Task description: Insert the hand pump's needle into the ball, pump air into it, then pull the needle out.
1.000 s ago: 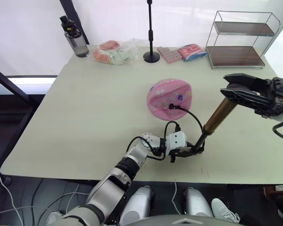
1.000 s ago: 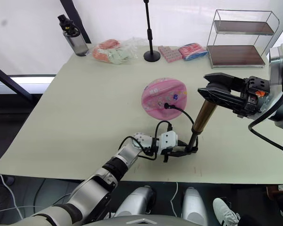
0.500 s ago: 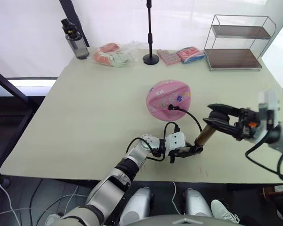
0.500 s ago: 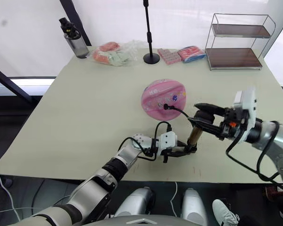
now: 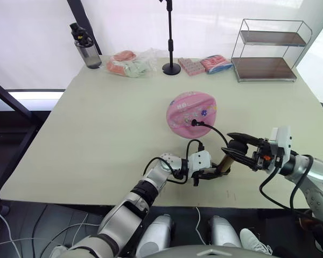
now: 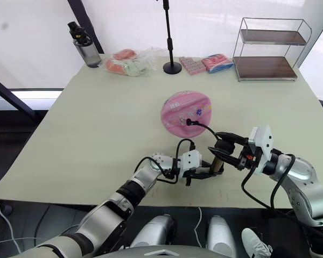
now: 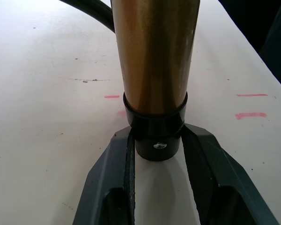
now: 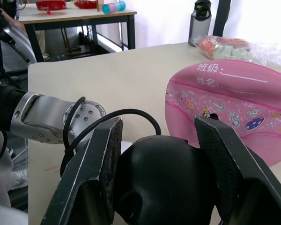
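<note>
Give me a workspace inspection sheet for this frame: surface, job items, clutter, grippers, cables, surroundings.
Surface: pale table, a few small red marks near the front edge.
Job's things: hand pump stands tilted near the front edge; its hose runs to the pink ball, where the needle end meets the skin.
Clutter: water bottle, bagged items, black stand, two small packs, wire shelf, all along the far edge.
Grippers: left gripper shut on the pump's base cap; right gripper closed around the pump's black handle.
Cables: black cable looped at the left wrist.
Surroundings: another table behind.
</note>
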